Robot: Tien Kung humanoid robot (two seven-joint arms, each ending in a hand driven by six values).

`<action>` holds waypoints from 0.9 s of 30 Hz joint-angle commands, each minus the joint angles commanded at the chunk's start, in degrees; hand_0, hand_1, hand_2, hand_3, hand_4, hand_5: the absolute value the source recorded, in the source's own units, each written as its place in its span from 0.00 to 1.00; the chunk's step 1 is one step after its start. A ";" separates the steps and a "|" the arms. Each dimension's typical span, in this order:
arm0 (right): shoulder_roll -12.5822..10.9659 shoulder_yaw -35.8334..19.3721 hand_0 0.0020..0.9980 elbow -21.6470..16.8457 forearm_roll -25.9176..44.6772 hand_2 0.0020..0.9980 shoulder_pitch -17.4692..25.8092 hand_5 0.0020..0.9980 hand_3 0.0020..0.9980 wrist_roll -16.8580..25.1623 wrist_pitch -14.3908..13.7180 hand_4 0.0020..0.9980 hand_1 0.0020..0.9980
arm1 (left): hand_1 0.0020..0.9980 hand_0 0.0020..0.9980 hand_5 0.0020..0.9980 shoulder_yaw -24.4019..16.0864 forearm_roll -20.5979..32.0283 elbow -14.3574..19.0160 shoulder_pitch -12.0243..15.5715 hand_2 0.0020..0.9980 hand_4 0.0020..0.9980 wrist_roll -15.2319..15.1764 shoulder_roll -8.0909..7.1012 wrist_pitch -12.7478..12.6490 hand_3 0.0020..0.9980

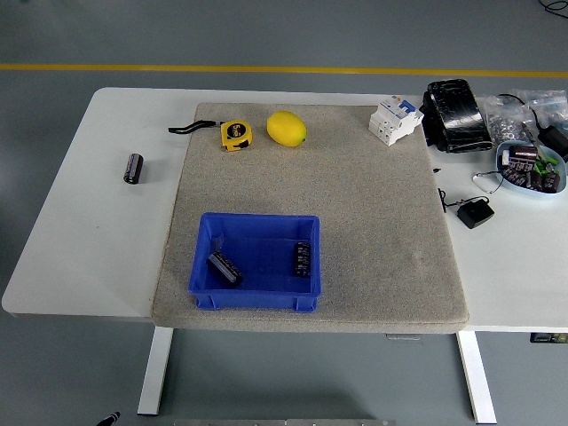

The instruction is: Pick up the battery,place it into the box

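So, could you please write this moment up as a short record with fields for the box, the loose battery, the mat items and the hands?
box: blue box on the grey mat's near part, open at the top
in box: two dark batteries, one at left, one at right
loose battery: dark cylinder on the white table, left of the mat
mat, far edge: yellow tape measure, lemon, white circuit breaker
robot hands: only a fingertip of the left one in view, at the bottom left edge

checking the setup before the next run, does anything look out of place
One battery lies alone on the bare table left of the mat, while two others already sit in the blue box. Nothing looks spilled or damaged.
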State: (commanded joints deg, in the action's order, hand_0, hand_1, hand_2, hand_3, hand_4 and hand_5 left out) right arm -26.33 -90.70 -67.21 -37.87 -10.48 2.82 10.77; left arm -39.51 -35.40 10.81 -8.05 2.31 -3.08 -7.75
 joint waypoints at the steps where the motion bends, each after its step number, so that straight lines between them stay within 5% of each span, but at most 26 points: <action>1: 0.44 -0.40 0.84 0.54 -0.96 0.85 0.32 0.95 0.87 0.12 -0.07 1.00 0.81 | 0.84 0.77 0.64 -0.32 -1.07 0.10 -0.10 0.85 0.77 0.36 -0.03 0.15 0.67; 13: 4.37 -4.85 0.85 2.28 -4.39 0.85 3.08 0.94 0.86 -0.20 -0.53 1.00 0.81 | 0.83 0.79 0.63 -1.46 -2.93 0.17 -0.29 0.85 0.76 0.98 0.28 0.25 0.67; 27: 4.49 -7.35 0.85 2.51 -5.03 0.85 1.73 0.93 0.86 -0.04 -1.27 1.00 0.81 | 0.83 0.82 0.63 -0.94 -2.39 0.32 -0.70 0.85 0.75 0.85 0.37 0.12 0.66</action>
State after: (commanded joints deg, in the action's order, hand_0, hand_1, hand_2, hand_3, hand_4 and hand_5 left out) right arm -21.84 -98.05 -64.70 -42.91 -8.74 2.78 9.50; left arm -40.45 -37.79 11.14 -8.75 3.16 -2.70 -7.63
